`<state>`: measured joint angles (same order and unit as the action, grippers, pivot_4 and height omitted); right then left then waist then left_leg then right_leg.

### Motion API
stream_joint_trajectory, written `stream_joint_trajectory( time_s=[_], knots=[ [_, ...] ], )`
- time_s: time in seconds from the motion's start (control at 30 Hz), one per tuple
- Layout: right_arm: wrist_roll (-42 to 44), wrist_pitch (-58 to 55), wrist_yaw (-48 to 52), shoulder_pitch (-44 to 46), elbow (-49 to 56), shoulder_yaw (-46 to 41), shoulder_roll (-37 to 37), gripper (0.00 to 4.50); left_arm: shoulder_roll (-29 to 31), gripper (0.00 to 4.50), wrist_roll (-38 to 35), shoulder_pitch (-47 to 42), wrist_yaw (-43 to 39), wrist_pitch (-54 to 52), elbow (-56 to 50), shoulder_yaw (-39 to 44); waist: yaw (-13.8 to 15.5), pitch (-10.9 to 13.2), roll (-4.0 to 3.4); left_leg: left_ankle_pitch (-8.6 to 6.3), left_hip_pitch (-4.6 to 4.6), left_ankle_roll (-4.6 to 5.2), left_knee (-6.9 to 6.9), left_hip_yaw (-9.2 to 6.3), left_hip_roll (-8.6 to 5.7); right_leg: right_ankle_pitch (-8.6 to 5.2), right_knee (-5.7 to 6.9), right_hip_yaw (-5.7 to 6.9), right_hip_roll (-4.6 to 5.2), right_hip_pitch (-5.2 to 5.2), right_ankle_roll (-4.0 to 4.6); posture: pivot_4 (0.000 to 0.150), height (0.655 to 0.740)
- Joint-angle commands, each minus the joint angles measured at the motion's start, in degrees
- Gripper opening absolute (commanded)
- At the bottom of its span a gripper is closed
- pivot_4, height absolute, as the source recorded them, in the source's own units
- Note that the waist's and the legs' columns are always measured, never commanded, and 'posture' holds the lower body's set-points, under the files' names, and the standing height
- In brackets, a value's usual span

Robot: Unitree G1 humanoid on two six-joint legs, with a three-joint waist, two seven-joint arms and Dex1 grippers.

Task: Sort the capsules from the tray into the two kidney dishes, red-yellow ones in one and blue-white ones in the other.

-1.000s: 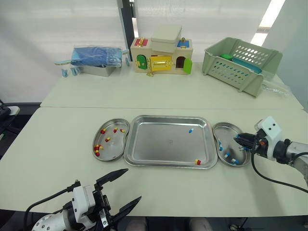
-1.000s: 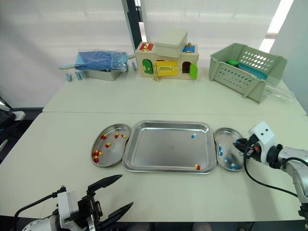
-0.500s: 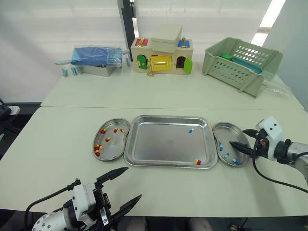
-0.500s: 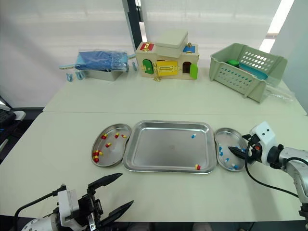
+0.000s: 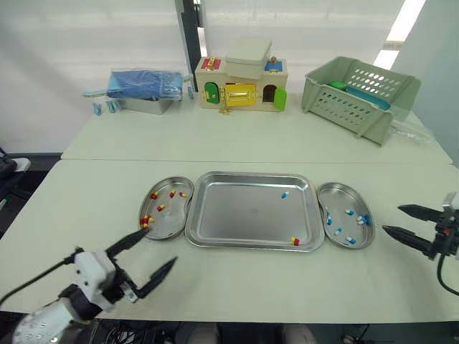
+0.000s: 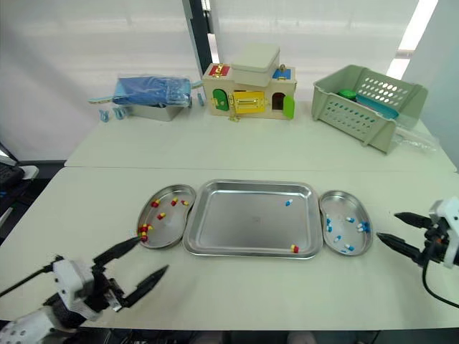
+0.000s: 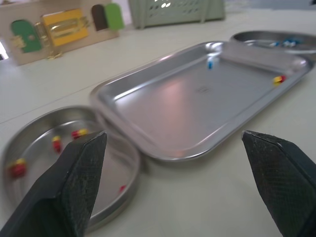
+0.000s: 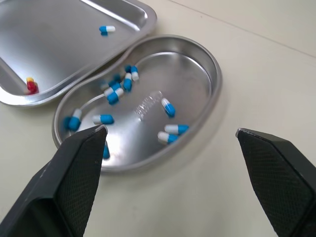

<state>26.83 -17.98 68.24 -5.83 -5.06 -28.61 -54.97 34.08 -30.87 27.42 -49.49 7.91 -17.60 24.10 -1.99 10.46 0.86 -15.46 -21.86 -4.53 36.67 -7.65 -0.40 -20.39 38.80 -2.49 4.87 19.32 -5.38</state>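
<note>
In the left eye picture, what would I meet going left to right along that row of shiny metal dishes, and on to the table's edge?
left dish → tray → right dish → right gripper, its fingers open

my left gripper hangs low at my front left. its two black fingers are spread wide, with nothing between them, and they point forward and a little toward my right. the white wrist block behind them tilts the same way, and a thin black cable trails back from it. my right gripper is out at my far right. its fingers are also parted wide and empty, with the tips aimed inward toward my left. the right wrist sits right at the edge of the head view.
</note>
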Motion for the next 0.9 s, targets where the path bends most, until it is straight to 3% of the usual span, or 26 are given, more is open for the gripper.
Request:
stream_joint_trajectory(
  time_s=[0.03, 0.23, 0.43, 0.9],
  knots=[
    [-2.39, 6.00, 3.08, -1.51, -4.42, -1.33, -1.73, 4.43, 3.11, 4.50, -1.88, 2.06, 1.73, -4.02, 1.82, 9.54, -0.02, 0.02, 0.03, 0.00, 0.00, 0.00, -0.01, 0.00, 0.01, 0.00, -0.01, 0.00, 0.00, 0.01, 0.00, 0.150, 0.7400],
    [-3.69, 11.38, 3.73, -0.86, -9.05, -0.45, -0.98, 4.43, 7.62, 4.50, -1.01, 1.15, 2.25, -8.08, 11.21, 19.09, -0.06, 0.01, 0.01, 0.00, 0.03, 0.00, -0.02, 0.02, 0.00, 0.00, 0.02, -0.01, 0.01, 0.00, 0.00, 0.150, 0.7400],
    [-3.74, 13.35, 3.84, -0.11, -10.18, 0.81, -0.91, 4.43, 12.80, 4.50, 1.33, -2.07, 0.54, -10.22, 20.18, 21.24, -0.04, 0.02, 0.02, 0.00, 0.02, -0.01, -0.02, 0.01, -0.01, 0.00, -0.01, 0.00, 0.01, -0.01, 0.00, 0.150, 0.7400],
    [-1.88, 13.07, 3.94, -3.68, -6.31, -0.37, 0.23, 4.43, 12.48, 4.50, 1.83, -4.73, -0.31, -15.65, 14.48, 18.35, 0.00, 0.02, 0.01, 0.00, 0.02, -0.01, -0.03, 0.01, 0.00, 0.00, 0.00, 0.00, 0.03, 0.00, 0.00, 0.150, 0.7400]
  ],
)
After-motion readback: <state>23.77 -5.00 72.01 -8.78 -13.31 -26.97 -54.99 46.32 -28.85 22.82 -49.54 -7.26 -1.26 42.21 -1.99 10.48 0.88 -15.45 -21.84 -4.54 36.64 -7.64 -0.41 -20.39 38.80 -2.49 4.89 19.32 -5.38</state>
